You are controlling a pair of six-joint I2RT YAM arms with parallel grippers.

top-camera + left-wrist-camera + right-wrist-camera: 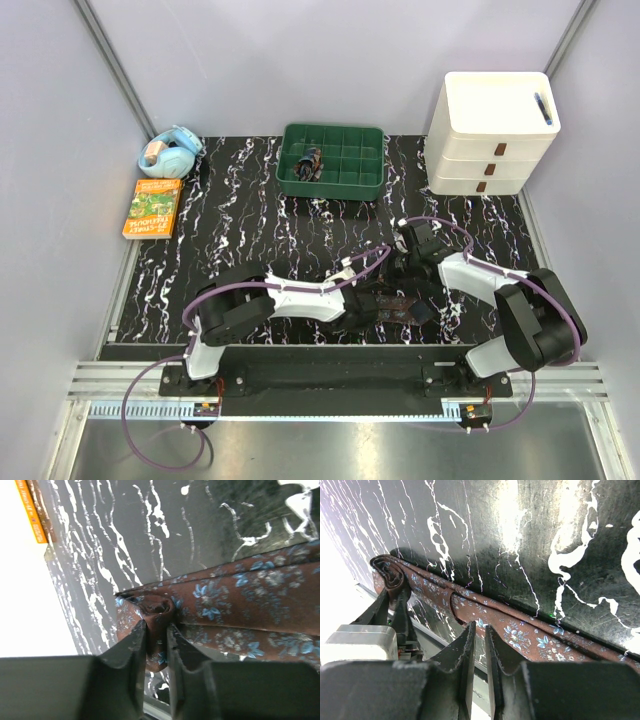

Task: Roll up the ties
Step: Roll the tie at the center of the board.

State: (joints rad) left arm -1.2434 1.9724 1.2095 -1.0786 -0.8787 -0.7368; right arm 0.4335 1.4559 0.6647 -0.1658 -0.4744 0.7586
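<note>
The overhead view is evenly and softly lit and sharp throughout, with faint shadows under the arms and a bright glint along the metal rail (330, 412) at the bottom. In the left wrist view the left side burns out to white, and the left tool (156, 630) is blurred. In the right wrist view glare streaks the glossy bench (520, 520) at upper centre, the right tool (480, 630) is soft, and shadow hugs the tie (520, 635).

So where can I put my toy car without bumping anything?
The biggest bare patch of the black marbled mat lies between the orange book and the green compartment tray. A narrow strip runs between that tray and the white drawer unit. The near middle is crowded: the left arm, the right arm and the brown flowered tie.
</note>
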